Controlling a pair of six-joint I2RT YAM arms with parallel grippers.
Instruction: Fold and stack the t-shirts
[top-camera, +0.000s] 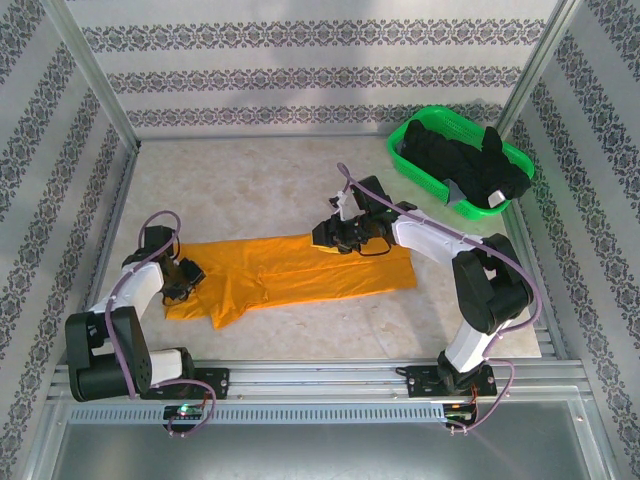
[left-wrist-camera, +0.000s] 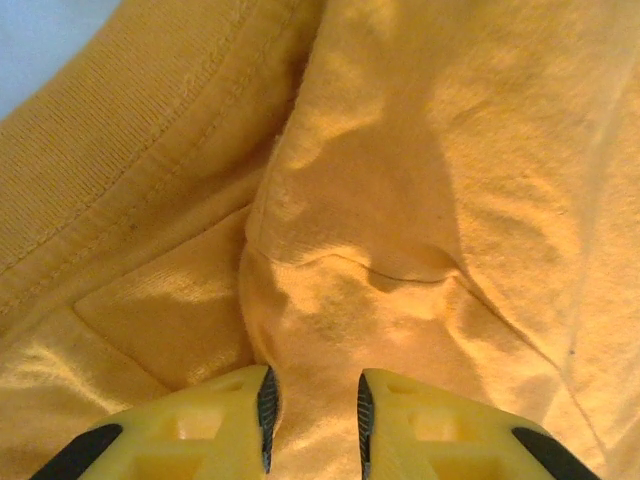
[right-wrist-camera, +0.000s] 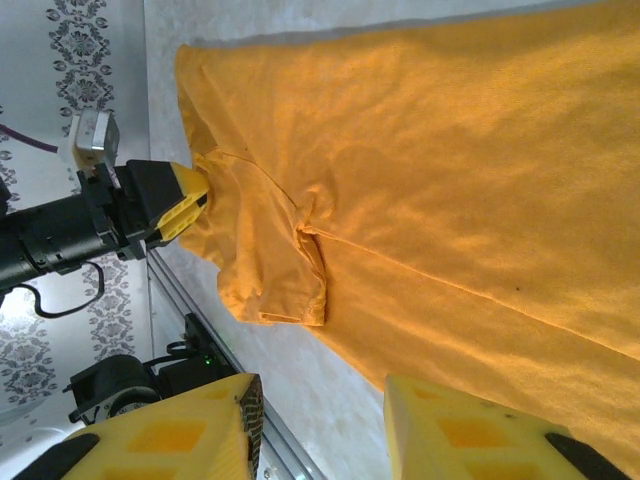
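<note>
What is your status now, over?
Left gripper down on orange t-shirt, cloth between its jaws. Right gripper open above it. Black t-shirts in green basket, far right.

I read the orange shirt (top-camera: 300, 272) as matt, soft cloth; at two o'clock, the green basket (top-camera: 425, 185) is glossy plastic.

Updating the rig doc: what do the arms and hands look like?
The left arm and right arm both have white links between chunky black joints, on black bases. A thin purple cable loops along each. The left hand and right hand have blocky yellow fingers with hollow cut-outs and black inner pads.
</note>
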